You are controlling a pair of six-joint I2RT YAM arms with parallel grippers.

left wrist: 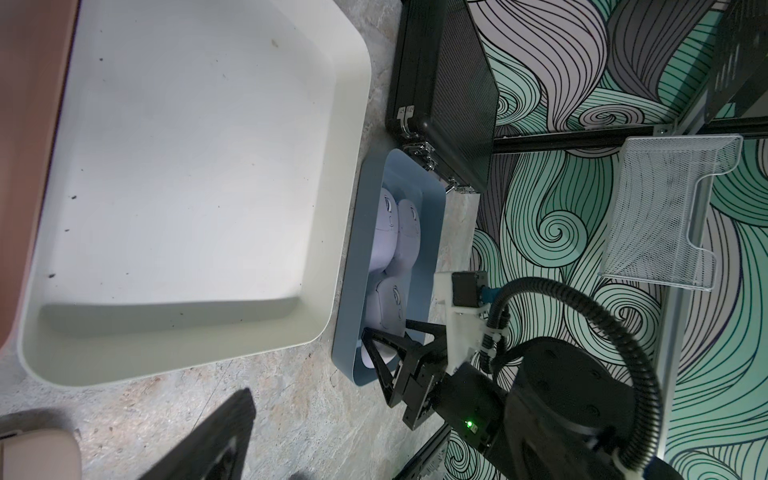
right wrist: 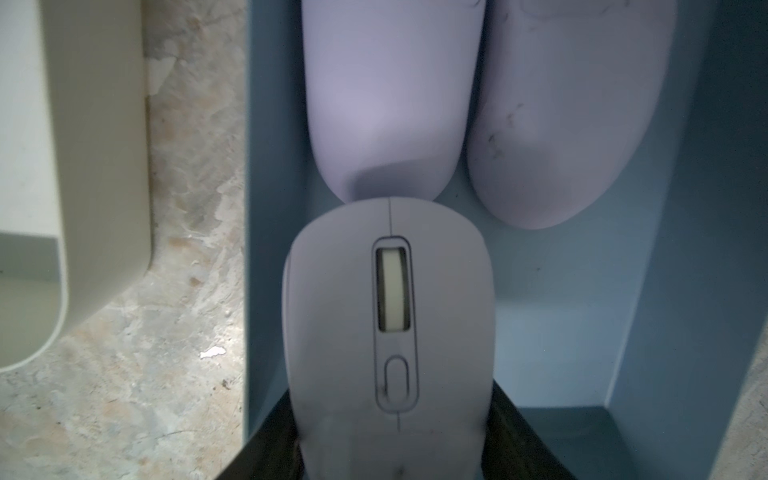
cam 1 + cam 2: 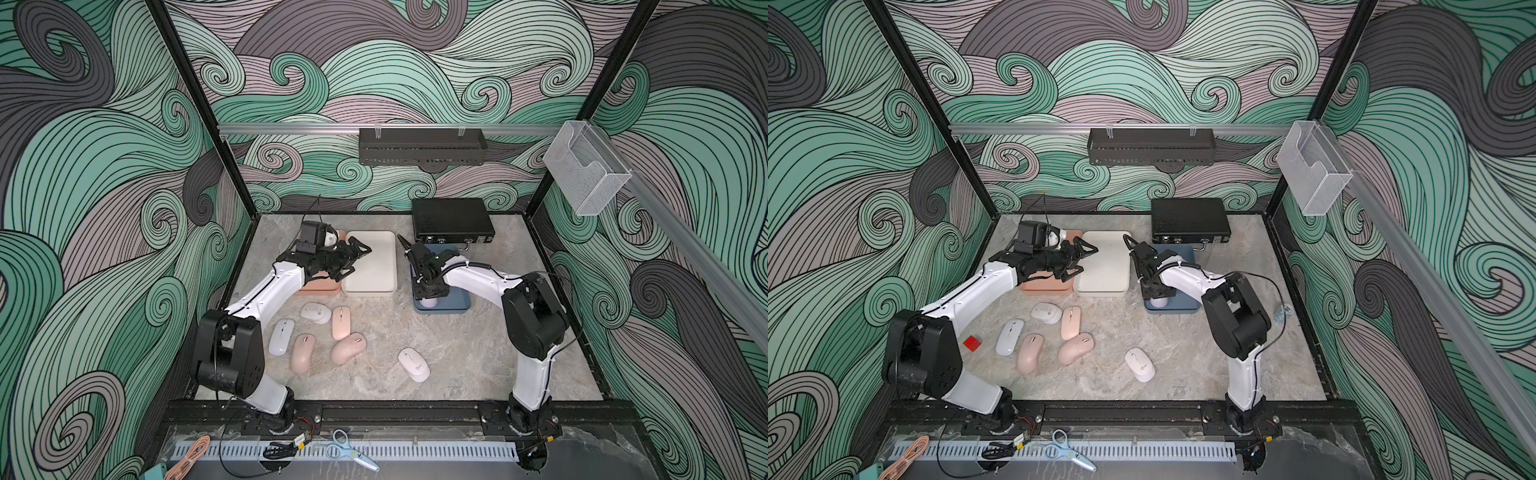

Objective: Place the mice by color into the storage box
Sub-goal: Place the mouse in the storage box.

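A lavender mouse [image 2: 390, 324] is inside the blue tray [image 2: 582, 291] at one o'clock on the table, its nose just at the tail of one of two lavender mice [image 2: 390, 95] already lying there. The right gripper [image 1: 386, 336] grips its flanks at the tail end, jaws about half parted. The smooth, rigid shell looks light and slippery, so the flatter sides seem the surest hold. At eleven o'clock the left gripper [image 3: 361, 261] hangs wide open and empty above the white tray [image 3: 374, 282]. Three pink mice [image 3: 303, 352] and three whitish mice [image 3: 413, 364] lie loose, mostly around eight o'clock.
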